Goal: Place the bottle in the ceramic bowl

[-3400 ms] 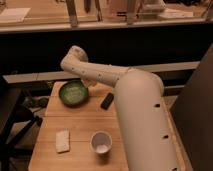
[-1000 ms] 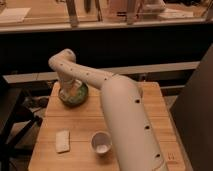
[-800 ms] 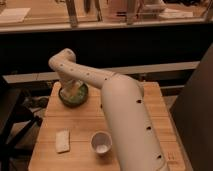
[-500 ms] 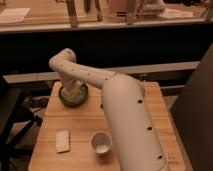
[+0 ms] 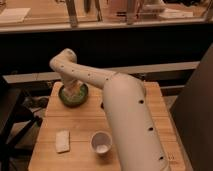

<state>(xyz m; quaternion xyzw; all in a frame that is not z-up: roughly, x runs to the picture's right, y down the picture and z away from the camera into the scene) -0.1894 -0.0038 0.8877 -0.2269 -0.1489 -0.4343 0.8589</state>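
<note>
Bottle, pale, sits low inside the green ceramic bowl, under my gripper. I cannot tell whether I am clamping it. Lifting away while clamped could drag it out over the rim.

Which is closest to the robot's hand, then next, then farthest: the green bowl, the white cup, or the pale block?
The hand is over the table's back left.
1. The green bowl, right under it.
2. The pale block, front left, and the white cup, front middle: too close to call.
</note>
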